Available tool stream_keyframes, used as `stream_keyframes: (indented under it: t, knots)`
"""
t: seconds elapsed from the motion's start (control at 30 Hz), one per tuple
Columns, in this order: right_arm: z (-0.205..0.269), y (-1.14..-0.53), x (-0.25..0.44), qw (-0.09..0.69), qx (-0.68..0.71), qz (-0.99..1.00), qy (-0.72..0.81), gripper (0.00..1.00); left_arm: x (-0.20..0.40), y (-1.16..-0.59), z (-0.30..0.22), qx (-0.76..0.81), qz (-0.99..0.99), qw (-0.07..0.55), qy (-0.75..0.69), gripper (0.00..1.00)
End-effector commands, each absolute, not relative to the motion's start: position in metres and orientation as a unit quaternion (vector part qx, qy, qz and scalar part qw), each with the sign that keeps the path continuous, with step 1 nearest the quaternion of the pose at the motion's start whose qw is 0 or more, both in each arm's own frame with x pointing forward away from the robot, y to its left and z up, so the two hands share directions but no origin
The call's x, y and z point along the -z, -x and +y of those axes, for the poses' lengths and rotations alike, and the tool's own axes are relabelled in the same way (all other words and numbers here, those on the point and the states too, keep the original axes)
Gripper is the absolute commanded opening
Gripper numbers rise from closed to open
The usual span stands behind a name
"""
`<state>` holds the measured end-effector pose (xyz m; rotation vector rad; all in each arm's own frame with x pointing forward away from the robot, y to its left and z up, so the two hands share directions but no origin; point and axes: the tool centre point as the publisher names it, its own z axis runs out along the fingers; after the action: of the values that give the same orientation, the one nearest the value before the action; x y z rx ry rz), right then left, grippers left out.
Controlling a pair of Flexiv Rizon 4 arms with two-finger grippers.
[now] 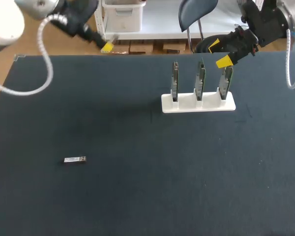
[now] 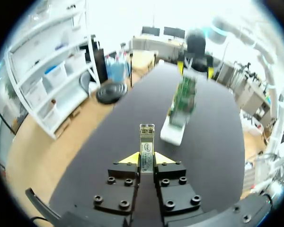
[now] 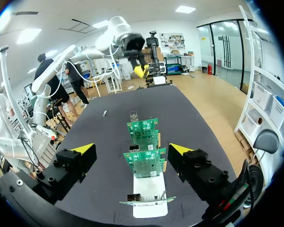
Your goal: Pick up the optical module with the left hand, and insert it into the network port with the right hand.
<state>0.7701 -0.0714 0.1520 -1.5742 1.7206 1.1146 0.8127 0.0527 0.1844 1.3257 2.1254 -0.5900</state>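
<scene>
Head view: the left arm comes in from the far left corner, and the left gripper (image 1: 107, 46) hangs over the far edge of the bench (image 1: 137, 196), tilted down toward the middle. It is blurred here, so what it grips can't be seen from this angle. A loose module (image 1: 74, 160) lies flat on the near left of the bench, well apart from everything else. It has a pale label on top, and the print is too small to read. A white stand (image 1: 198, 104) sits far right with three green cards (image 1: 200, 76) upright in a row. The right arm enters from the far right corner. The right gripper (image 1: 219, 53) hangs just above and behind the right-hand card, its yellow tips spread.

Left wrist view: the left gripper (image 2: 146, 158) is closed on a module (image 2: 146, 142), which is pinched from both sides between the yellow tips. The module sticks out ahead of them, lengthwise. Its white label carries a small mark and lines of dark print that I can't make out. Beyond it down the bench (image 2: 213, 142) stand the stand (image 2: 173, 135) and the blurred cards (image 2: 184, 97). The right gripper (image 2: 195, 68) is behind them.

Right wrist view: the right gripper (image 3: 132, 149) is wide open and holds nothing. It looks down the row of cards (image 3: 144, 161), which line up one behind another ahead of it in the stand (image 3: 149, 189). The small stickers on the cards are unreadable. The loose module (image 3: 104, 113) lies far off on the bench (image 3: 189, 113). The left gripper (image 3: 142, 72) is raised over the bench's far end.
</scene>
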Motion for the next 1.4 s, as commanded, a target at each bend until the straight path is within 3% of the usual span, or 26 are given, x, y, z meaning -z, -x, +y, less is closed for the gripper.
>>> stream_keyframes:
  t: [0.03, 0.4, 0.7, 1.17, 1.4]
  knots:
    - [-0.071, -0.769, -0.152, 0.276, -0.414, 0.641, 0.585, 1.00, -0.202, -0.832, 0.006, 0.355, 0.673, 0.464, -0.454, 0.00]
    - [-0.071, -0.769, -0.152, 0.276, -0.414, 0.641, 0.585, 1.00, -0.219, -0.833, -0.099, 0.413, 0.594, 0.477, -0.499, 0.00]
    - [-0.071, -0.769, -0.152, 0.276, -0.414, 0.641, 0.585, 1.00, -0.220, -0.816, -0.152, 0.481, 0.539, 0.472, -0.506, 0.00]
    - [-0.071, -0.769, -0.152, 0.276, -0.414, 0.641, 0.585, 1.00, -0.211, -0.783, -0.178, 0.521, 0.520, 0.451, -0.505, 0.00]
    - [-0.071, -0.769, -0.152, 0.276, -0.414, 0.641, 0.585, 1.00, -0.213, -0.769, -0.177, 0.460, 0.535, 0.485, -0.516, 0.00]
